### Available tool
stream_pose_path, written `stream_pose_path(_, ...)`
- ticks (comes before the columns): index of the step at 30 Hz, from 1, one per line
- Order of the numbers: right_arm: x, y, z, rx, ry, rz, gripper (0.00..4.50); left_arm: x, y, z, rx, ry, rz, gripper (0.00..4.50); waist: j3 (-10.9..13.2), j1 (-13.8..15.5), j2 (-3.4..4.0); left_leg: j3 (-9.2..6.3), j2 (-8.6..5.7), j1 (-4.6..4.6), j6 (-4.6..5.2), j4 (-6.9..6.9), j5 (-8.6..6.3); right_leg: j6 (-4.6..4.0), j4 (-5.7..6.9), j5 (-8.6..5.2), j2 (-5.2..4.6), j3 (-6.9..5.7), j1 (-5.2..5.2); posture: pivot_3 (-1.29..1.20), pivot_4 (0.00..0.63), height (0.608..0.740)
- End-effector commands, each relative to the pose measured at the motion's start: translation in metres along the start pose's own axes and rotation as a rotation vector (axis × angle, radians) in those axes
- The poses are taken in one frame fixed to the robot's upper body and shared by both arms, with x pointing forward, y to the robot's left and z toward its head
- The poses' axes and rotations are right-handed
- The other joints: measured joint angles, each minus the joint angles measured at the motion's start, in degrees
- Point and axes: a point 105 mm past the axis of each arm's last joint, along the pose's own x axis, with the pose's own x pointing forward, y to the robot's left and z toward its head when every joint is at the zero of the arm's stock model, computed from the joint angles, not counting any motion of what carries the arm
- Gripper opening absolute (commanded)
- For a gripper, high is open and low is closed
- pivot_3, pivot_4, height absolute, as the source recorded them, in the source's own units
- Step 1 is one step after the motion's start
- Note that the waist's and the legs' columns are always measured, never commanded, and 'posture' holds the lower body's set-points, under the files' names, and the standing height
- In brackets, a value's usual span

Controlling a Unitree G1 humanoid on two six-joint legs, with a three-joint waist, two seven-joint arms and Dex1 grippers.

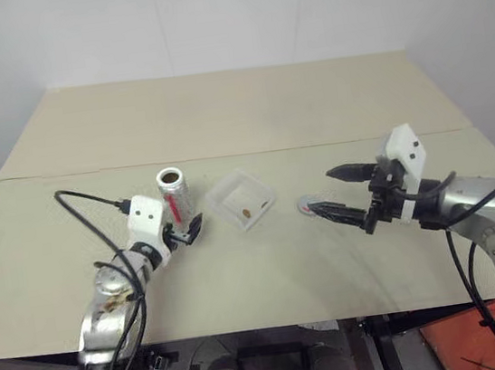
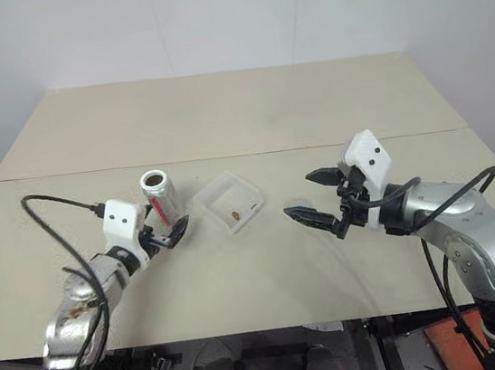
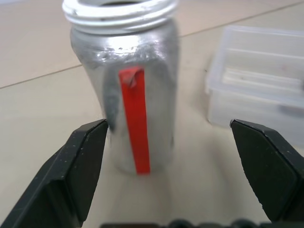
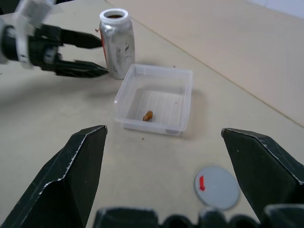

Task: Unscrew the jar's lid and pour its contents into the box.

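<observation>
The jar (image 1: 173, 191) stands upright on the table with its mouth uncovered; it looks silvery with a red strip (image 3: 135, 118). My left gripper (image 1: 186, 234) is open just short of it, with nothing held. Right of the jar lies the clear box (image 1: 218, 200), with a small brown bit of the contents (image 4: 148, 115) inside. The grey lid (image 4: 217, 186) lies flat on the table to the right of the box, under my right gripper (image 1: 319, 190). That gripper hovers open and empty and points toward the box.
The tan table (image 1: 219, 107) has a seam running across it behind the jar and box. A black cable (image 1: 87, 215) loops from my left wrist. The table's front edge lies close below both arms.
</observation>
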Motion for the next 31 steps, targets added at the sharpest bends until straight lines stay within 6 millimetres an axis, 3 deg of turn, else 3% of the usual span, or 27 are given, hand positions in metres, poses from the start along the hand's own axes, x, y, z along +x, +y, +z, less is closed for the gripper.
stream_pose_path(1, -0.009, 0.001, 0.014, -0.071, -0.033, -0.016, 4.50, -0.016, 0.009, 0.026, 0.032, -0.063, -0.002, 4.47, 0.0, 0.1, 0.00, 0.00, 0.00, 0.04, 0.00, 0.00, 0.00, -0.01, 0.00, 0.00, 0.00, 0.00, 0.02, 0.00, 0.150, 0.740)
stream_pose_path(17, -0.025, -0.003, 0.011, -0.114, 0.001, 0.016, 4.50, -0.072, 0.030, 0.074, 0.183, -0.183, -0.374, 4.47, 0.0, -0.3, 0.01, 0.11, 0.02, 0.17, 0.00, -0.15, 0.00, -0.13, -0.08, -0.09, 0.01, 0.02, 0.03, 0.00, 0.150, 0.740)
stream_pose_path(23, -0.036, -0.009, 0.008, -0.153, 0.033, 0.030, 4.50, -0.085, 0.030, 0.068, 0.227, -0.187, -0.500, 4.47, 0.0, -0.4, 0.01, 0.20, 0.03, 0.23, 0.00, -0.18, 0.00, -0.15, -0.07, -0.11, 0.01, 0.06, 0.03, 0.00, 0.150, 0.740)
stream_pose_path(31, -0.049, -0.005, 0.004, -0.185, 0.040, 0.054, 4.50, -0.080, 0.022, 0.055, 0.215, -0.226, -0.519, 4.47, 0.0, -0.4, 0.01, 0.21, 0.05, 0.23, 0.00, -0.19, 0.00, -0.15, -0.08, -0.11, 0.01, 0.08, 0.04, 0.00, 0.150, 0.740)
